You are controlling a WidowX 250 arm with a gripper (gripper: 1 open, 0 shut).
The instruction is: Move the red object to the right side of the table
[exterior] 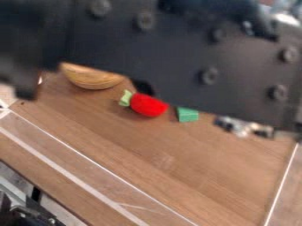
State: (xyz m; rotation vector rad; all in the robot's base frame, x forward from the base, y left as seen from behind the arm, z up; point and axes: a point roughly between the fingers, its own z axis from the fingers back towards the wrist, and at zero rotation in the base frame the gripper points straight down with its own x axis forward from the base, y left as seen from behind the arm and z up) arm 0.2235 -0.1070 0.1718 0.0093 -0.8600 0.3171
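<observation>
The red object [147, 105], a small round toy fruit with a light green leafy end, lies on the brown table [154, 172] near the back, free of any grip. My black arm [189, 53] fills the upper part of the view as a blur and hangs above and to the right of it. A small metallic bit under the arm's right end is probably the gripper [243, 129]. It sits well right of the red object. The jaws are too blurred to read.
A wooden bowl [90, 77] stands just left of the red object. A small green block [188, 114] lies close on its right. Low clear walls [71, 163] edge the table at the front left and along the right side.
</observation>
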